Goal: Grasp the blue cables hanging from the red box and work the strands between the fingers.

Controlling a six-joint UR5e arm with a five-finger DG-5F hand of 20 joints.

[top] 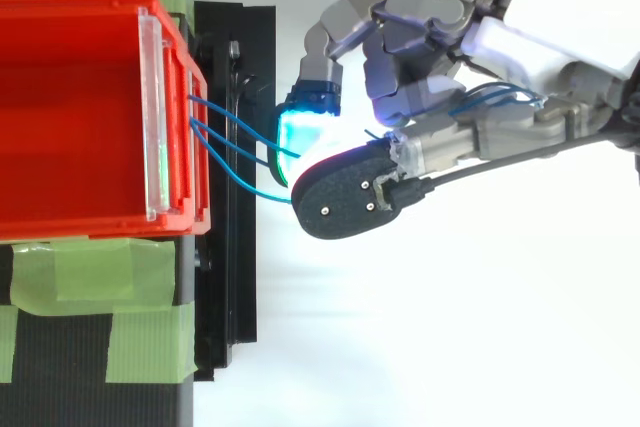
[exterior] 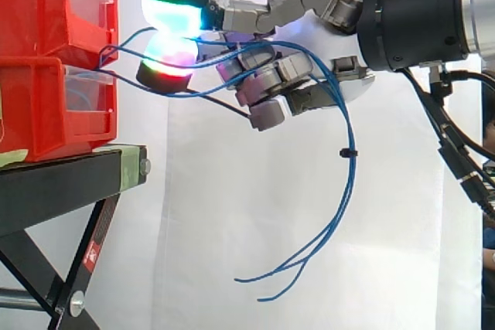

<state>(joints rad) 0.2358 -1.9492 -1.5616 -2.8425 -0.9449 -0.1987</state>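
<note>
Robot hand (exterior: 288,67) clamped on blue cables (exterior: 346,183): strands run ahead of fingertips (exterior: 174,11) to red box (exterior: 42,106), tails hang below palm.

At the left an upper bin (exterior: 46,5) is stacked on a lower bin (exterior: 46,106), which is carried on a stand (exterior: 62,183). From the bins' front the cables (exterior: 346,154) are led rightward to the hand (exterior: 344,75), placed near the bins but apart from them. The cables are pinched between the fingers (exterior: 267,81) and hang below the hand.
</note>
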